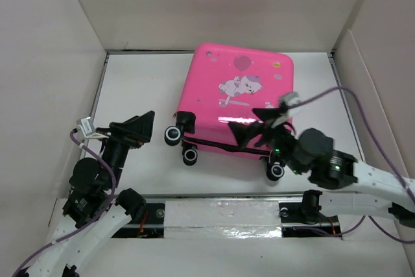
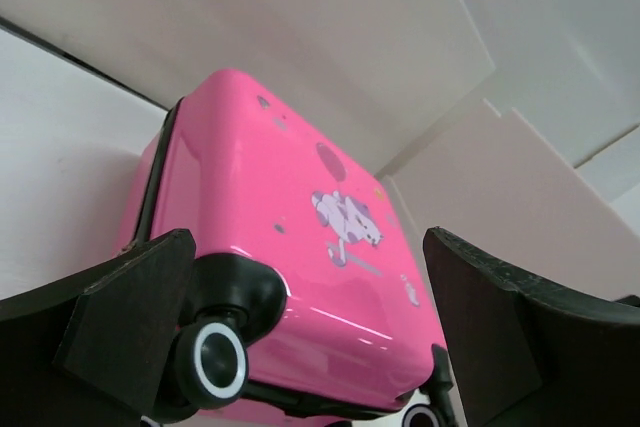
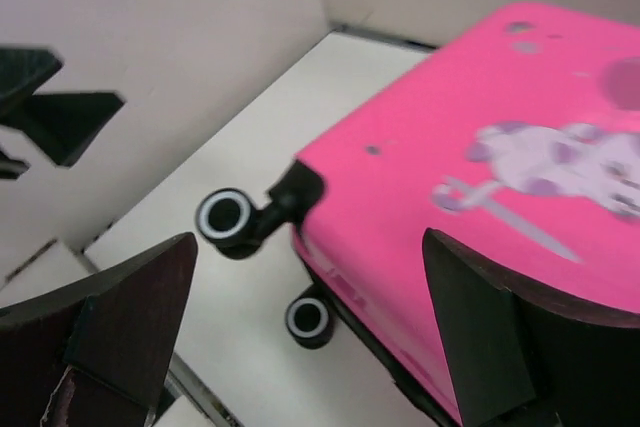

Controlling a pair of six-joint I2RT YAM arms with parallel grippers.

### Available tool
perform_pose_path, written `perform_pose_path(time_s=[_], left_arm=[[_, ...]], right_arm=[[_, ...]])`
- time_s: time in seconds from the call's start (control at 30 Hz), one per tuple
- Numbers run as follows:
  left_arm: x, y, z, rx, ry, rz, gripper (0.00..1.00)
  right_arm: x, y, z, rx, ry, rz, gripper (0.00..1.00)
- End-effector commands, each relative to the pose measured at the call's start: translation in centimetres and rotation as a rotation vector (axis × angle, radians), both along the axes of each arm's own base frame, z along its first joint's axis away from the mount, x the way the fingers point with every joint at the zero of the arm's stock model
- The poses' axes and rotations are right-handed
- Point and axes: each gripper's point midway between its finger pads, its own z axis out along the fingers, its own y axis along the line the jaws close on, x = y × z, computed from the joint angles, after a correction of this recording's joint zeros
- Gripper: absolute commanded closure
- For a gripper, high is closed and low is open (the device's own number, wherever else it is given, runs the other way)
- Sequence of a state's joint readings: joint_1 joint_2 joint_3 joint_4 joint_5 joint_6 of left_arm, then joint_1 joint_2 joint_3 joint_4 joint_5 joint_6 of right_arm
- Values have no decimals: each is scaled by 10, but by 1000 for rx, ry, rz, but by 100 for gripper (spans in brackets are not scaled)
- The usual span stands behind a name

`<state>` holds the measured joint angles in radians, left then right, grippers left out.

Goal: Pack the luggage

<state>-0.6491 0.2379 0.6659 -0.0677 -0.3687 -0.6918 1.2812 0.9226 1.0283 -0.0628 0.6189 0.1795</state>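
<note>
I lose part of the luggage's [image 1: 237,98] wheeled 6 o'clock end behind the spread right gripper [image 1: 254,125]; left gripper [image 1: 144,125] spread too.

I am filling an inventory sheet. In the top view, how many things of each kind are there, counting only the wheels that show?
Pink suitcase: 1
Black caster wheels showing: 3
Grippers: 2 (left gripper, right gripper)
Total: 6
</note>
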Motion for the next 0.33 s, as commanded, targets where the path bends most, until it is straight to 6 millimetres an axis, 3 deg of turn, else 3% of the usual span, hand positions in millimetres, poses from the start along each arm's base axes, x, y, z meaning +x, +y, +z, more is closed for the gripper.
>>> perform_pose_path(time_s=[0.0,0.03,0.17,0.3], left_arm=[[-13,8,17,68,-49,-4,1],[-14,10,19,91,-59,2,1],[-13,13,23,127,-63,19,1],[-2,-1,7,152,-11,-9,1]], right_arm=[[16,-86,-29,-30,49,-284,0],[11,-115,-16,49,36,-309,0],[7,-177,-11,163,8,-408,0],[6,-188,-14,188,4,-429,0]])
